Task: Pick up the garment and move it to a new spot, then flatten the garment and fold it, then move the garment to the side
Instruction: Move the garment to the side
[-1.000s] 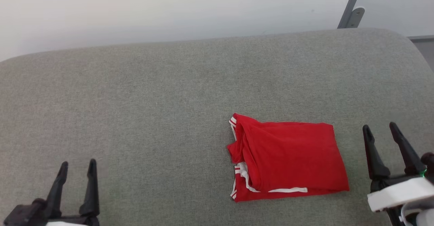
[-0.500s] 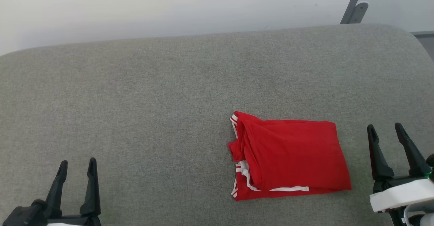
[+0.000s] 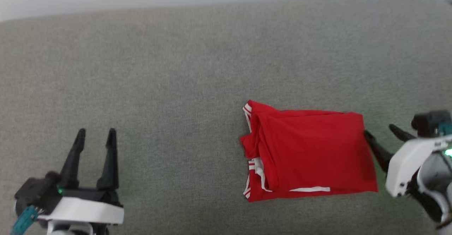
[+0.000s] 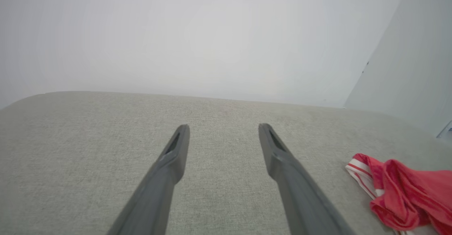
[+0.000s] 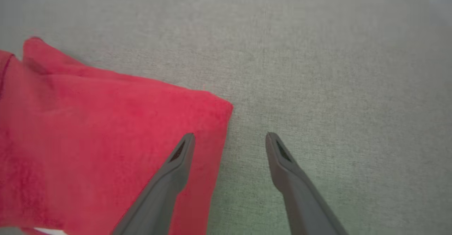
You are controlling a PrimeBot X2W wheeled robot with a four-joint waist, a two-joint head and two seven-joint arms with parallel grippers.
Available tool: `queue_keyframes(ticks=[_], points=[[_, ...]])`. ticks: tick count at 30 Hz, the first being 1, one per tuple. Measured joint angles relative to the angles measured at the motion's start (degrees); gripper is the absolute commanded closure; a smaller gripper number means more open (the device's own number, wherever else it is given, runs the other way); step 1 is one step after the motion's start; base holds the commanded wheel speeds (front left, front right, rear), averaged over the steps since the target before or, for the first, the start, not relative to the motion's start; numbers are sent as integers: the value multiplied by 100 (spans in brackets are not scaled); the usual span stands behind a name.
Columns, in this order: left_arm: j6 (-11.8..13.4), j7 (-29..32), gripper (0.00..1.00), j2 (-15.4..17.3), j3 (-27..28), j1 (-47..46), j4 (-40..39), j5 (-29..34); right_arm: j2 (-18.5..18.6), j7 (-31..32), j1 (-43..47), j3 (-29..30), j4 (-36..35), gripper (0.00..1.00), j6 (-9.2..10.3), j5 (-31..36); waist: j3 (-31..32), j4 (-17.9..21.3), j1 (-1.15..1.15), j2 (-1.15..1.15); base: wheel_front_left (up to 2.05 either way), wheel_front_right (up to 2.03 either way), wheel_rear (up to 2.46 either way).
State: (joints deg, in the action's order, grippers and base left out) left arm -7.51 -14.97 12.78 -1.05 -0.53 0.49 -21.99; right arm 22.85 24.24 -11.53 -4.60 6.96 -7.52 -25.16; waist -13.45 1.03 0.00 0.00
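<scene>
Garment: folded red soft jersey T-shirt (image 3: 310,154), white-trimmed, right of centre on grey fabric worktop (image 3: 176,69).
Left gripper (image 3: 96,132): open, empty.
Right gripper (image 3: 378,130): open, over Garment's right edge.
Risk: unfolding, from pinching only the top layer.

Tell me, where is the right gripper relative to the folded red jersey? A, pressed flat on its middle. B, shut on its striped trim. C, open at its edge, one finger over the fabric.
C: the right gripper stands open, one finger over the edge of the red jersey, the other over grey upholstery.
</scene>
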Motion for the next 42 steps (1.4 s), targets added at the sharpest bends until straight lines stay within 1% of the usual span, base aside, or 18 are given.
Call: queue_keyframes(ticks=[4,6,10,13,14,15,16,17,21,26,31,35,39,42], points=[[0,0,0,14,-174,-218,80,-35,275,1280,-199,-218,75,0,2,-333,-174,-110,0,0,0,0,0],[0,-1,0,23,-236,-316,103,-76,288,1822,-223,-242,8,0,2,-570,-256,-173,0,0,0,0,0],[0,0,0,2,-313,-437,123,-124,261,2329,-307,-107,-164,0,2,-649,-411,-306,0,0,0,0,0],[0,0,0,-9,-370,-519,144,-124,168,2442,-283,11,-221,0,2,-595,-514,-397,0,0,0,0,0],[0,0,0,-9,-370,-519,144,-124,168,2442,-283,11,-221,11,2,-595,-514,-397,0,0,0,0,0],[0,0,0,-13,-394,-545,152,-125,157,2460,-250,19,-236,53,3,-578,-540,-422,0,0,0,0,0],[0,0,0,-4,-420,-555,162,-125,155,2466,-233,33,-250,84,3,-545,-563,-442,0,0,0,0,0],[0,0,0,2,-441,-573,182,-125,127,2465,-222,41,-258,100,3,-543,-580,-457,0,0,0,0,0],[0,-1,0,88,-531,-674,215,-123,-12,2371,-192,19,-297,100,1,-557,-581,-412,0,0,0,0,0],[0,-1,0,218,-644,-745,244,-115,-67,1945,-222,144,-269,100,-14,-610,-555,-192,0,0,0,0,0],[0,-1,0,394,-755,-867,170,-108,13,1543,-252,730,-191,100,-12,-614,-558,109,0,0,0,0,0],[0,-1,0,578,-884,-1079,80,-108,178,1336,-305,1272,-111,100,-4,-489,-641,353,0,0,0,0,0],[0,-1,0,732,-972,-1428,-11,-165,316,1128,-485,1815,104,100,-4,-399,-846,535,0,0,0,0,0],[0,-1,0,925,-1114,-1823,-59,-222,431,916,-749,2160,343,100,-4,-196,-1060,635,0,0,0,0,0]])
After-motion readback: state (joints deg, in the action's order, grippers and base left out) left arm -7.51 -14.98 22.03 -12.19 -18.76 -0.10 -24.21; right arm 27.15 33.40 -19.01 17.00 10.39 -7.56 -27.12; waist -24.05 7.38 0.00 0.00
